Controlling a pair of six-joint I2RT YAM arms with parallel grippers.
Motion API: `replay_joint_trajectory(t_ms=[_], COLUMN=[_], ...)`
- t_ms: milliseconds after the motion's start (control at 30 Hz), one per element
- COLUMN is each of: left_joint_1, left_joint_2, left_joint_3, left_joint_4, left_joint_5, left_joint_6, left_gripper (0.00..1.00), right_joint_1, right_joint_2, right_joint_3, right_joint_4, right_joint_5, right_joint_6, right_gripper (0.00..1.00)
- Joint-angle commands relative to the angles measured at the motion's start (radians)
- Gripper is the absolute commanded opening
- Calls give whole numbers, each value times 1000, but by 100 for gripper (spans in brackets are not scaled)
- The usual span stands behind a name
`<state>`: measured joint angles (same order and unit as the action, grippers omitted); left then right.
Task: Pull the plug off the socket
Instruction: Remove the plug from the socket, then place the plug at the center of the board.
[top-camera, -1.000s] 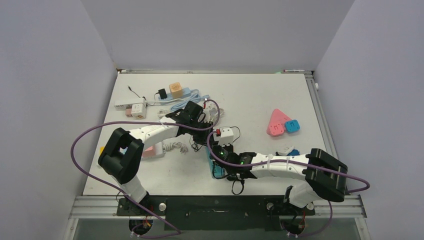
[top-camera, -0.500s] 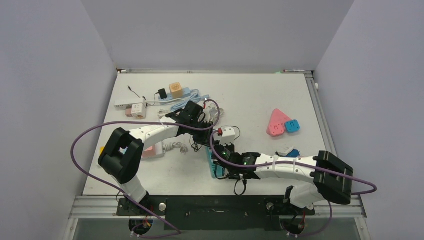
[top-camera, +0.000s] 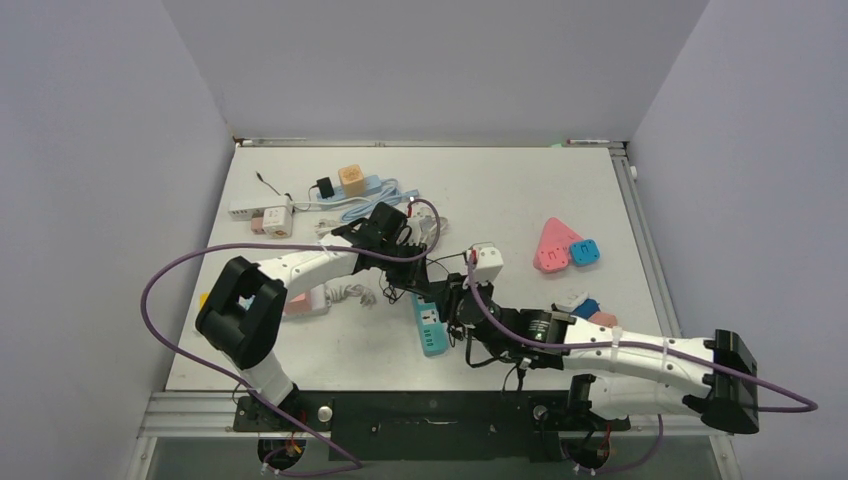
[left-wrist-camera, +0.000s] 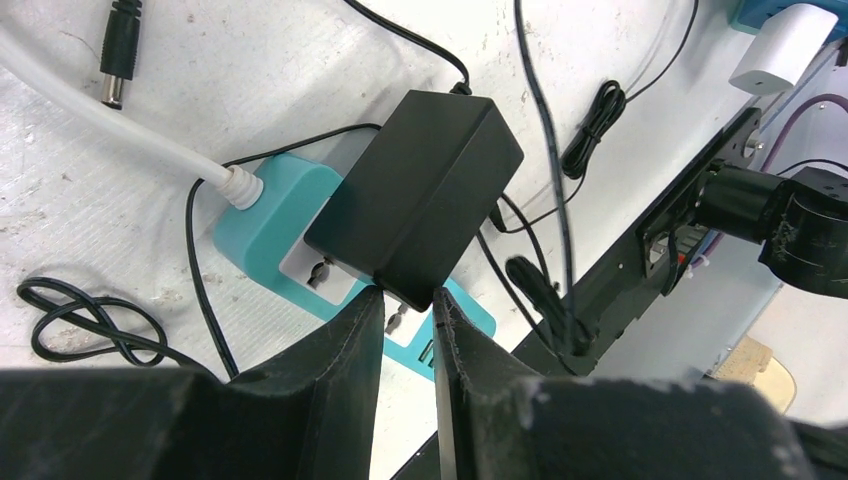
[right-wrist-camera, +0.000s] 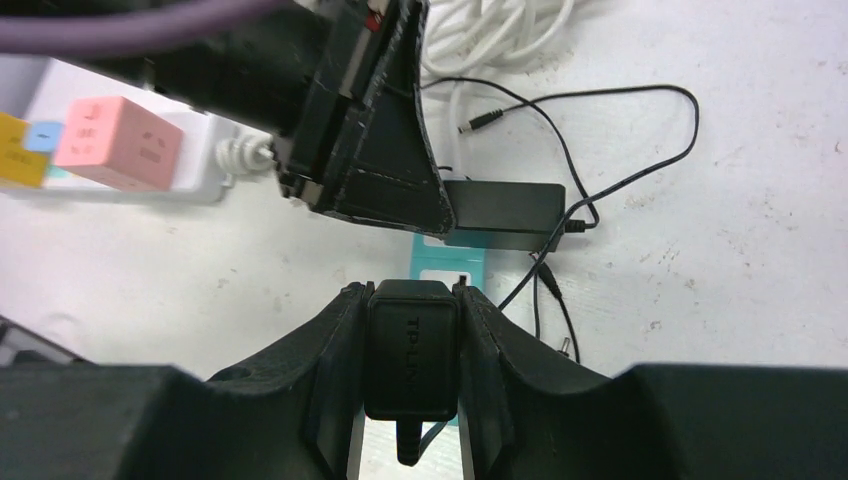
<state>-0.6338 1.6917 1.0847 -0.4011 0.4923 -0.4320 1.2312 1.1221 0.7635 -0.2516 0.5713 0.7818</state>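
Centrally on counter (top-camera: 500, 190): teal power strip (top-camera: 432, 328), long axis running roughly away from arm bases. Black adapter (left-wrist-camera: 415, 210) lying tilted across strip. Right gripper (right-wrist-camera: 408, 292) clamped on black plug (right-wrist-camera: 410, 345) well above strip; plug's long axis along fingers, cord end toward wrist. Seated or free: free. Left gripper (left-wrist-camera: 407, 297) closed to narrow slit, nothing clearly held, tips at adapter's edge.

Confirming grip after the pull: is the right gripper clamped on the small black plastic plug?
Yes, the right gripper sits shut against both sides of the small black plastic plug.
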Motion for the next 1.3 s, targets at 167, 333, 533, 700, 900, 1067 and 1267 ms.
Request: replay_joint_trajectory(t_ms=[167, 333, 533, 700, 900, 1067, 1267], left_joint_1=[-6, -6, -6, -6, -5, -5, -4], left_joint_2=[-24, -22, -28, -51, -102, -121, -127], left_joint_3=[-25, -22, -24, -26, -35, -35, -32], left_joint_4=[-33, -33, -32, -23, -15, -15, -21], left_joint_5=[-190, -190, -198, -214, -256, -260, -260], left_joint_6=[66, 65, 67, 67, 78, 79, 81], left_gripper=[20, 20, 20, 20, 21, 21, 21], right_joint_1=[20, 20, 20, 18, -102, -310, -515], right_joint_2=[-230, -254, -219, -163, -80, -39, 42], right_joint_3=[35, 129, 306, 406, 459, 439, 429], right_joint_4=[113, 83, -13, -117, -132, -75, -22], right_joint_5=[-2, 20, 83, 268, 302, 90, -79], right_joint_6=[-93, -182, -314, -358, -401, -407, -416], right_gripper=[5, 5, 5, 5, 5, 5, 5])
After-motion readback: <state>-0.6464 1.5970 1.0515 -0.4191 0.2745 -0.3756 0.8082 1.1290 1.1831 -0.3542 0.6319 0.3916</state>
